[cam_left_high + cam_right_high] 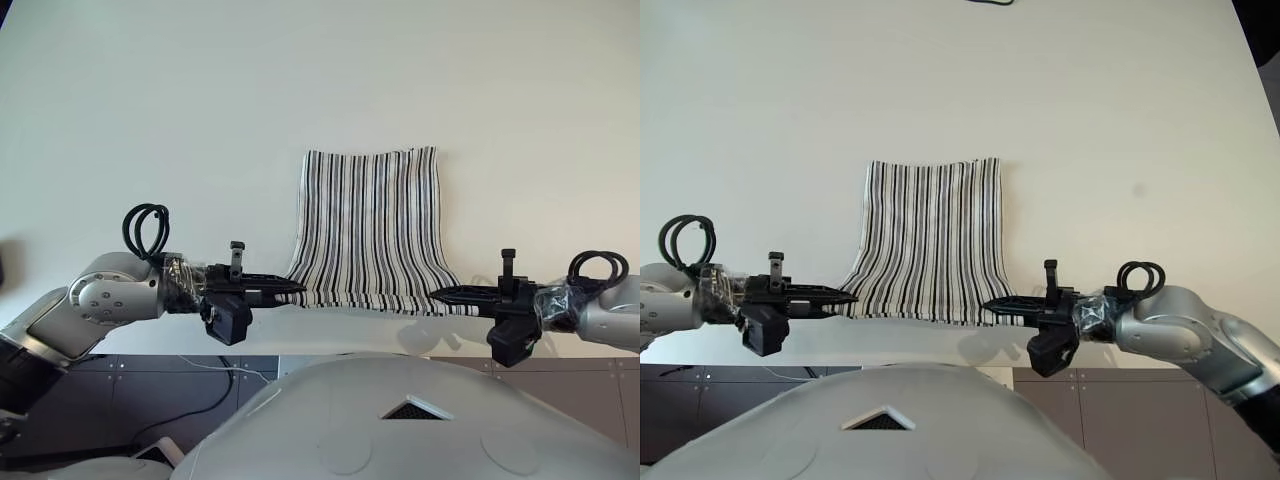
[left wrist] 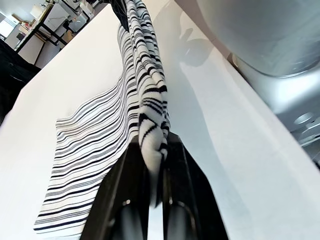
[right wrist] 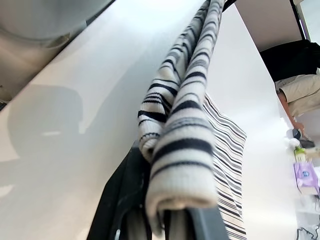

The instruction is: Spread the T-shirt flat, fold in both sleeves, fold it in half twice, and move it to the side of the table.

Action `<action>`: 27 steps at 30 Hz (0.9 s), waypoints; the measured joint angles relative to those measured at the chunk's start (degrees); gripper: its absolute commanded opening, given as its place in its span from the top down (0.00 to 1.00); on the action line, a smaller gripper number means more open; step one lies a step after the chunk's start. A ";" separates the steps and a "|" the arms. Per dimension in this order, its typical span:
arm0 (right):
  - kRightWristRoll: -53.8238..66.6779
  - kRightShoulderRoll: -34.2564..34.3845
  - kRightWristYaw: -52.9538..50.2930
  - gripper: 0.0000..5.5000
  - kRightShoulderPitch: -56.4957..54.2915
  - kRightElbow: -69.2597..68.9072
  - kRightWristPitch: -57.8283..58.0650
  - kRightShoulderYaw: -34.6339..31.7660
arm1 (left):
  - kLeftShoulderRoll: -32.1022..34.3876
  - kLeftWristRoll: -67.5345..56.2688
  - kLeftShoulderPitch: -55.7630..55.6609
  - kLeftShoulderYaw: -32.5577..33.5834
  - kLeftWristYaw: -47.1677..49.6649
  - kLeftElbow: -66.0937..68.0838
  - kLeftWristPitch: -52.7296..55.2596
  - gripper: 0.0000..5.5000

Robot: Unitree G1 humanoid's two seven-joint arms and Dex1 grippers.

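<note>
The black-and-white striped T-shirt (image 1: 370,225) lies on the white table (image 1: 200,120) as a narrow folded panel, its near edge raised off the surface. My left gripper (image 1: 300,288) is shut on the near left corner, and the wrist view shows bunched striped cloth (image 2: 150,125) pinched between the black fingers (image 2: 127,200). My right gripper (image 1: 437,294) is shut on the near right corner, with a thick roll of cloth (image 3: 182,145) caught in its jaws. Both grippers hover just above the table's front edge, level with each other.
The white table stretches wide and bare to the left, right and behind the shirt. Its front edge (image 1: 150,352) runs just under both grippers. Shelves and clutter (image 2: 55,17) stand beyond the far end of the table.
</note>
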 measured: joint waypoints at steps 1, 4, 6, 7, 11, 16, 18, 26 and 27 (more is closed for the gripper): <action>4.61 -1.94 0.70 0.98 2.44 -3.10 2.66 -3.14 | 1.35 -2.17 2.87 1.94 0.11 -1.95 0.98 0.98; 17.42 -3.78 3.49 0.98 5.62 -7.36 10.81 -8.92 | 1.91 -6.26 5.88 6.43 0.12 -6.06 5.51 0.98; 23.89 -3.41 6.42 0.98 4.30 -7.61 16.58 -9.42 | -0.55 -7.81 3.30 6.85 -0.55 -6.54 10.66 0.98; 26.92 -2.28 8.19 0.98 2.08 -6.93 19.60 -9.26 | -2.72 -8.36 0.46 6.69 -1.53 -6.15 14.05 0.98; 33.10 8.13 16.37 0.98 -12.76 1.62 31.52 -5.22 | -13.10 -9.77 -13.67 3.86 -7.02 -0.53 28.42 0.98; 32.99 20.17 25.01 0.98 -27.71 16.33 40.93 -1.10 | -22.87 -8.89 -22.83 1.79 -10.30 7.68 40.51 0.98; 30.84 25.13 27.91 0.98 -33.72 24.27 42.48 -0.10 | -26.38 -8.06 -24.74 1.72 -10.97 11.23 43.70 0.98; 22.61 36.44 32.88 0.98 -42.46 43.87 41.25 0.66 | -35.76 -7.81 -29.80 4.54 -11.00 20.57 52.89 0.98; 21.61 37.66 33.10 0.98 -43.15 46.19 40.75 0.64 | -36.96 -7.50 -30.63 4.70 -10.98 21.95 54.33 0.98</action>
